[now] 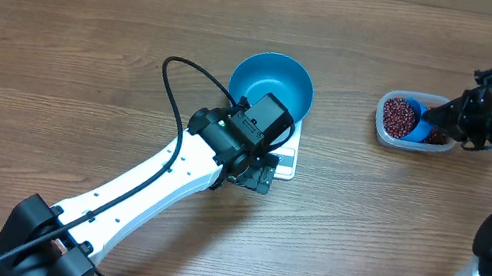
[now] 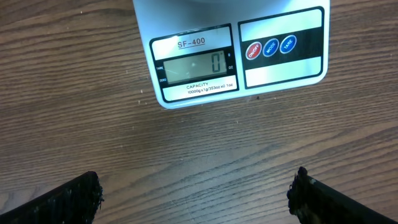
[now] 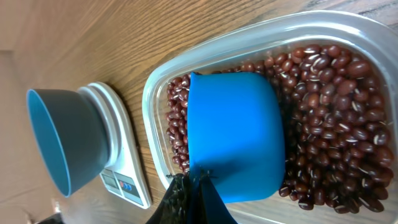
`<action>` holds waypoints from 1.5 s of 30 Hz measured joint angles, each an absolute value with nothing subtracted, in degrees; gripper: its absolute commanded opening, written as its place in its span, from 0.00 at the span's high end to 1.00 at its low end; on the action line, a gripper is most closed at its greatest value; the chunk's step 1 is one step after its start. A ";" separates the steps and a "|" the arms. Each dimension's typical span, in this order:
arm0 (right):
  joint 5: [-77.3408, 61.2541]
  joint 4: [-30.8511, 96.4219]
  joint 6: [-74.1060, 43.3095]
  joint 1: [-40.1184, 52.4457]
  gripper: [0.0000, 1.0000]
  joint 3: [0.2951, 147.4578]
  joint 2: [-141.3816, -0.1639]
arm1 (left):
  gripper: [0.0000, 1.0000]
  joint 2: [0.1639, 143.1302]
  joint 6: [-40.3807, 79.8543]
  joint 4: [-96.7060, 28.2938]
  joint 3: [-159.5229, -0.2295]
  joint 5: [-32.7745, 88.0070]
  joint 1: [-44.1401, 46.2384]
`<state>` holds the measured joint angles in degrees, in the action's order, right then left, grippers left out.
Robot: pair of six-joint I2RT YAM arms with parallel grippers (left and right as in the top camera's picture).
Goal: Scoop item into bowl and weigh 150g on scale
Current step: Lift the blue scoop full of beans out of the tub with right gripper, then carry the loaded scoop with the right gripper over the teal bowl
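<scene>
The bright-blue bowl (image 1: 272, 84) stands empty on the white scale (image 1: 286, 162), whose display (image 2: 196, 65) reads 0. My left gripper (image 1: 258, 175) hovers just in front of the scale, open, with bare wood between its fingers (image 2: 196, 193). At the right, dark red-brown beans (image 1: 397, 114) fill a clear plastic tub (image 1: 381, 129). My right gripper (image 1: 435, 118) is shut on the handle of a small blue scoop (image 1: 418, 125). In the right wrist view the scoop (image 3: 236, 137) rests in the beans (image 3: 329, 124) with its back toward the camera. The gripper (image 3: 196, 185) pinches its handle.
The tub's clear rim (image 3: 155, 93) rings the beans. Beyond it the right wrist view shows the bowl (image 3: 62, 137) and scale (image 3: 121, 155). Brown wood tabletop (image 1: 59, 44) spreads to the left. The left arm's cable loops beside the bowl (image 1: 175, 80).
</scene>
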<state>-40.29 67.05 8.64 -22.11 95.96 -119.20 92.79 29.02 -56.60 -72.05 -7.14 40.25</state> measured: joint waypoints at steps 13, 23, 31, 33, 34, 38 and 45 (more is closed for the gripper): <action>-47.83 68.01 11.16 -28.03 0.96 95.22 -120.51 | 0.00 92.79 29.02 -56.60 -72.05 -7.14 40.25; -49.84 69.28 11.92 -30.17 0.96 95.07 -120.51 | 0.01 92.79 29.02 -56.60 -72.05 -7.14 40.25; -52.45 70.57 12.51 -31.86 0.96 95.07 -120.51 | 0.01 92.77 29.02 -56.60 -72.05 -7.14 40.25; -52.82 71.44 13.19 -32.14 0.96 95.07 -120.51 | 0.00 92.79 29.02 -56.60 -72.05 -7.14 40.25; -53.15 71.99 13.61 -32.23 0.96 95.07 -120.51 | 0.00 92.77 29.02 -56.60 -72.05 -7.14 40.25; -53.84 73.95 14.63 -32.25 0.97 95.61 -120.51 | 0.00 92.77 29.02 -56.60 -72.05 -7.14 40.25; -53.78 76.79 15.05 -32.25 0.96 98.63 -120.53 | 0.01 92.79 29.02 -56.60 -72.05 -7.14 40.25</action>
